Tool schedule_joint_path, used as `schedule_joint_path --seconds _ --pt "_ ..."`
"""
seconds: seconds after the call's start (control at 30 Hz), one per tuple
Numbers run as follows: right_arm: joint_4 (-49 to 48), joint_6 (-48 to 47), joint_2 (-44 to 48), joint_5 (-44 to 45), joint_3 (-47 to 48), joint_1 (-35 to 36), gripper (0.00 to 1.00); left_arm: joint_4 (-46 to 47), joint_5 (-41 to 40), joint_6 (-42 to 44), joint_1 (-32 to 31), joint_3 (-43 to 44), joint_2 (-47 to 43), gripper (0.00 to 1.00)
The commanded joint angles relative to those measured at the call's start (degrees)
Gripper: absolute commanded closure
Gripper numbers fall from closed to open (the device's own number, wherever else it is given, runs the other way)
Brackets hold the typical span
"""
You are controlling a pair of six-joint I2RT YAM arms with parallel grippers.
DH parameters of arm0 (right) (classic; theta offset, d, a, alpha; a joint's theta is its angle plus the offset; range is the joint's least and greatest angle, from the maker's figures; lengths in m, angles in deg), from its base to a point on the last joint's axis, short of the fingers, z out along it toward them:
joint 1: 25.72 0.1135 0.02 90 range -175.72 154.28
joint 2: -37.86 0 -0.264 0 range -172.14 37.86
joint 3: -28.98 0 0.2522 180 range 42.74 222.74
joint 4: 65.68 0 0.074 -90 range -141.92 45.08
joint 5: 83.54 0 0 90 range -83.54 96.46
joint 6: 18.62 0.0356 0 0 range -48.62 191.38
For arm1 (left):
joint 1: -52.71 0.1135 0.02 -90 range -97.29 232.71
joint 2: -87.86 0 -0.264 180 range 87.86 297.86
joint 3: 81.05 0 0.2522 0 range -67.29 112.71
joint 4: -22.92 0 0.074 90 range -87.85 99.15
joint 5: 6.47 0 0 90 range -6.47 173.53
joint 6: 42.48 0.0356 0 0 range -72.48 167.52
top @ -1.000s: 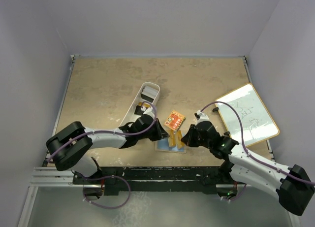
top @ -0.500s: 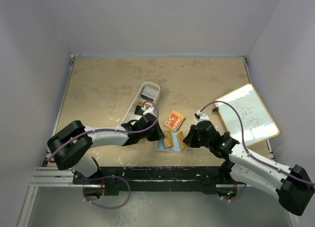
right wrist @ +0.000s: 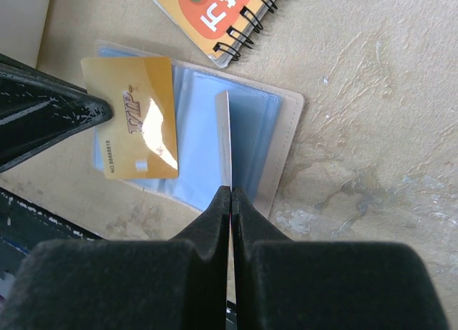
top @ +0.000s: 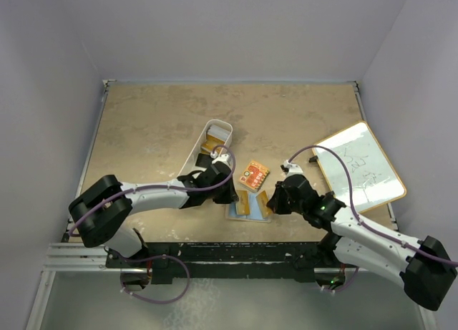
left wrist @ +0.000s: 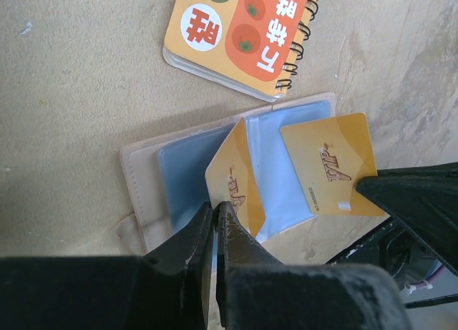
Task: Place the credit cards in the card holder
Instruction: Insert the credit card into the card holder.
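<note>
Card holder (left wrist: 137,180): lying open on worktop (left wrist: 71,94), just beside orange spiral notebook (left wrist: 236,29).
Left gripper (left wrist: 215,214): jaws pinching tight on tilted gold card (left wrist: 232,183) over the holder.
Right gripper (right wrist: 230,195): jaws clamping second gold card (right wrist: 224,137), seen edge-on.

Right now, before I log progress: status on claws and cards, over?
Left claw shut on gold card. Right claw shut on second gold card. Holder open beneath, neither card fully in. Notebook beside it, not blocking.
</note>
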Motion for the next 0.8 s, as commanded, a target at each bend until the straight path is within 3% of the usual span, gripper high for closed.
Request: schedule_joint_path --seconds 0.0,0.77 --pt "1.7 -2.5 -0.2 2.7 2.7 -0.3 1.00 -3.4 0.3 4.6 -0.2 3.0 -0.4 1.00" --pt "-2.3 -1.6 -1.8 1.7 -0.7 -0.2 1.00 -0.6 2.8 3.2 -0.2 4.1 3.6 1.00"
